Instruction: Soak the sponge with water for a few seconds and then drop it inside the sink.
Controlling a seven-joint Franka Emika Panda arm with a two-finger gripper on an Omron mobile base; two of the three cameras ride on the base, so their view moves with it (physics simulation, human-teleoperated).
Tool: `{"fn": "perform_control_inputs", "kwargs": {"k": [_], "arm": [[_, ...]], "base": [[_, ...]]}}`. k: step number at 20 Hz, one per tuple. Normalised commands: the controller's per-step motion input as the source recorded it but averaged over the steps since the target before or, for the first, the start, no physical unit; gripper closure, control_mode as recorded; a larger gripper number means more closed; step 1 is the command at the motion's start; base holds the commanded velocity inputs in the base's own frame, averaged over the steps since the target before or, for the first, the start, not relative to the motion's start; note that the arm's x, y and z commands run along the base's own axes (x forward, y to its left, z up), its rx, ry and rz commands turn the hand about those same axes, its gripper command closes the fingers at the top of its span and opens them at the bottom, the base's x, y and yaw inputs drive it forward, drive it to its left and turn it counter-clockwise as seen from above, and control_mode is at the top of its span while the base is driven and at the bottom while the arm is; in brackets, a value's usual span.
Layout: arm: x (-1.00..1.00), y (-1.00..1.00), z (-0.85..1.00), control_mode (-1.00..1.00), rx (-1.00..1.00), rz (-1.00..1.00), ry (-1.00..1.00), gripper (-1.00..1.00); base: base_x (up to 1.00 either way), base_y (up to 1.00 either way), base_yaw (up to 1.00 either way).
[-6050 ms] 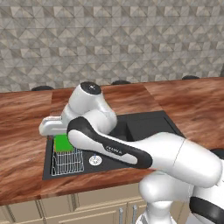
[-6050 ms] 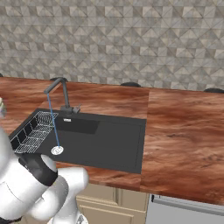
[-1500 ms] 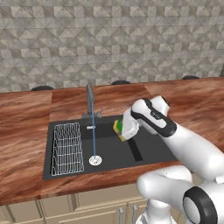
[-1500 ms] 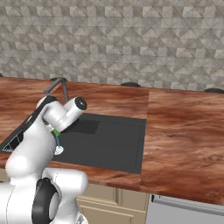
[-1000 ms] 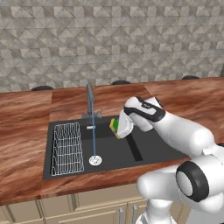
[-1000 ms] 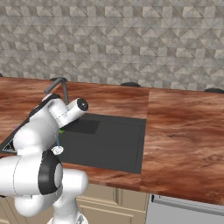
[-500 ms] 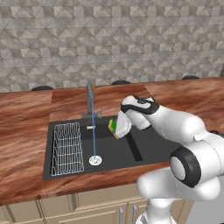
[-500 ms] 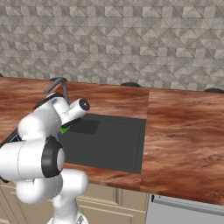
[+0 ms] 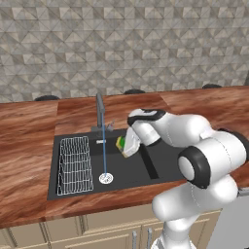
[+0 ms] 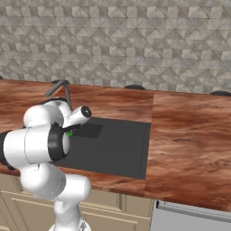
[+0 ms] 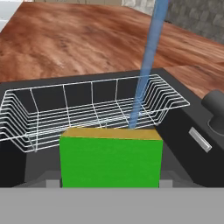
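My gripper [image 9: 128,146] is shut on the sponge [image 9: 120,143], a green block with a yellow face, and holds it above the black sink [image 9: 160,163]. The water [image 9: 103,151] falls as a thin blue stream from the faucet [image 9: 99,111] to the silver drain [image 9: 105,178]. The sponge hangs just right of the stream with a small gap. In the hand view the sponge [image 11: 111,159] is close up, and the water [image 11: 146,65] passes behind its top edge. A sliver of green sponge [image 10: 70,133] peeks out beside the hand in the right base view.
A white wire rack [image 9: 75,165] sits in the left part of the basin, also seen as the rack [image 11: 87,109] behind the sponge. Brown wooden counter [image 9: 29,141] surrounds the sink [image 10: 113,144]. The faucet base [image 11: 216,107] stands at the right of the hand view.
Six seconds ago the arm was over the wire rack by the sponge. Over the last 1.5 s the gripper has carried the sponge steadily left toward the water stream.
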Motion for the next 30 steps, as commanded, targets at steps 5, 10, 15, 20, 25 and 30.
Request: {"fn": "perform_control_inputs", "kwargs": {"k": [5,10,15,20,25,30], "arm": [[0.26,0.10,-0.32,-1.00,0.00,0.00,0.00,1.00],[0.23,0.12,-0.20,-1.00,0.00,0.00,0.00,1.00],[0.34,0.14,-0.12,-1.00,0.00,0.00,0.00,1.00],[0.35,0.07,-0.07,-1.00,0.00,0.00,0.00,1.00],[0.30,0.06,-0.11,-1.00,0.00,0.00,0.00,1.00],[0.10,0.12,-0.06,-1.00,0.00,0.00,0.00,1.00]], "base": [[0.00,0.00,0.00],[0.00,0.00,0.00],[0.00,0.00,0.00],[0.00,0.00,0.00],[0.00,0.00,0.00],[0.00,0.00,0.00]]}}
